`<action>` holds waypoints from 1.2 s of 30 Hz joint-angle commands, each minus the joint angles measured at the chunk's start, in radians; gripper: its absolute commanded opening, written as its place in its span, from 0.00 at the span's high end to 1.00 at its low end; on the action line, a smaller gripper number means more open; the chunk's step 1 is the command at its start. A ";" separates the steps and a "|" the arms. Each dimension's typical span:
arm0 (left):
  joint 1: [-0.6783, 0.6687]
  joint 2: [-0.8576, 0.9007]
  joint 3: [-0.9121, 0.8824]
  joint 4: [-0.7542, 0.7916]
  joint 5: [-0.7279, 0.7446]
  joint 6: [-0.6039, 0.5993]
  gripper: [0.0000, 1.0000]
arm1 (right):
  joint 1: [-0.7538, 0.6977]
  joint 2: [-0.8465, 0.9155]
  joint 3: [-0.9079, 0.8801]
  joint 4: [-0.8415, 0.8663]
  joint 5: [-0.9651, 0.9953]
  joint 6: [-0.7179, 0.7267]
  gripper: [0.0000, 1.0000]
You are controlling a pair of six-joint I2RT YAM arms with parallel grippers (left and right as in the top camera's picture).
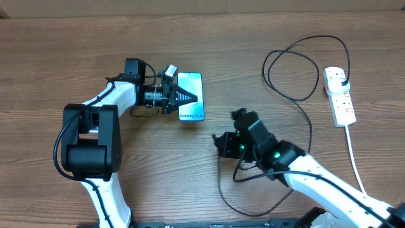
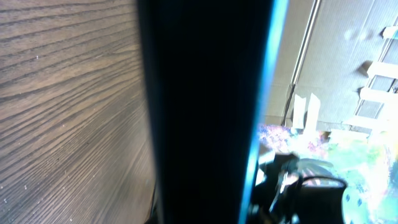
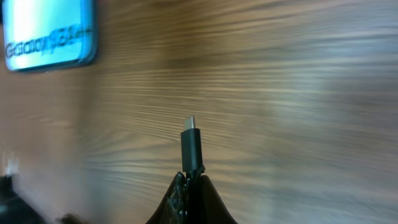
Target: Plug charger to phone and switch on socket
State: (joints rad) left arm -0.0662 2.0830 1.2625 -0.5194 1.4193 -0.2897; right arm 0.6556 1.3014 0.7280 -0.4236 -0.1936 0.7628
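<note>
Black charger (image 3: 191, 144) in right hand (image 3: 190, 185)

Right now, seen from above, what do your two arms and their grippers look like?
The left arm and right arm are white tubes joined by chunky black joints, with thin black cables alongside. The left gripper is black with fingers tapering to a point; the right gripper is black too, and small green lights glow behind it.
</note>
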 commanded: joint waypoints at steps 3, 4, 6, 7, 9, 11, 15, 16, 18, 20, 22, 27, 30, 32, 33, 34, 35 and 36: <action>-0.006 -0.039 0.001 0.000 0.047 -0.006 0.96 | -0.103 -0.022 0.094 -0.239 0.089 -0.039 0.96; -0.006 -0.039 0.001 0.000 0.048 -0.006 0.96 | -0.119 -0.017 0.094 -0.282 0.091 -0.039 0.96; -0.006 -0.039 0.001 0.000 0.047 -0.006 0.96 | -0.137 -0.002 0.094 -0.356 0.122 -0.039 0.96; -0.006 -0.039 0.001 0.000 0.047 -0.006 0.96 | -0.142 0.010 0.094 -0.394 0.153 -0.039 0.96; -0.006 -0.039 0.001 0.000 0.047 -0.006 0.96 | -0.142 0.039 0.094 -0.443 0.202 -0.038 0.96; -0.006 -0.039 0.001 0.000 0.047 -0.006 0.96 | -0.141 0.079 0.094 -0.470 0.217 -0.031 0.96; -0.006 -0.039 0.001 0.000 0.047 -0.006 0.96 | -0.141 0.185 0.094 -0.465 0.220 -0.031 0.96; -0.006 -0.039 0.001 0.000 0.047 -0.006 0.96 | -0.141 0.212 0.094 -0.461 0.220 -0.031 0.96; -0.006 -0.039 0.001 0.000 0.047 -0.006 0.96 | -0.141 0.267 0.094 -0.457 0.228 -0.027 0.96; -0.006 -0.039 0.001 0.000 0.047 -0.006 0.96 | -0.141 0.309 0.094 -0.457 0.230 -0.006 0.96; -0.006 -0.039 0.001 0.000 0.047 -0.006 0.96 | -0.141 0.343 0.094 -0.454 0.214 -0.001 0.91; -0.006 -0.039 0.001 0.000 0.047 -0.006 0.96 | -0.141 0.360 0.094 -0.455 0.198 -0.001 0.83; -0.006 -0.039 0.001 0.000 0.047 -0.006 0.96 | -0.141 0.360 0.093 -0.458 0.174 -0.001 0.81; -0.006 -0.039 0.001 0.000 0.047 -0.006 0.96 | -0.141 0.360 0.093 -0.458 0.161 -0.001 0.81; -0.006 -0.039 0.001 0.000 0.047 -0.006 0.96 | -0.141 0.360 0.093 -0.459 0.161 -0.001 0.81; -0.006 -0.039 0.001 0.000 0.047 -0.006 0.96 | -0.141 0.360 0.093 -0.461 0.161 -0.001 0.81; -0.006 -0.039 0.001 0.000 0.047 -0.006 0.96 | -0.141 0.360 0.093 -0.462 0.157 -0.001 0.82; -0.006 -0.039 0.001 0.000 0.047 -0.006 0.96 | -0.141 0.360 0.093 -0.462 0.150 -0.001 0.82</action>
State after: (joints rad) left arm -0.0662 2.0830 1.2629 -0.5198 1.4208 -0.2897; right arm 0.5167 1.6279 0.8276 -0.8906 -0.0128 0.7555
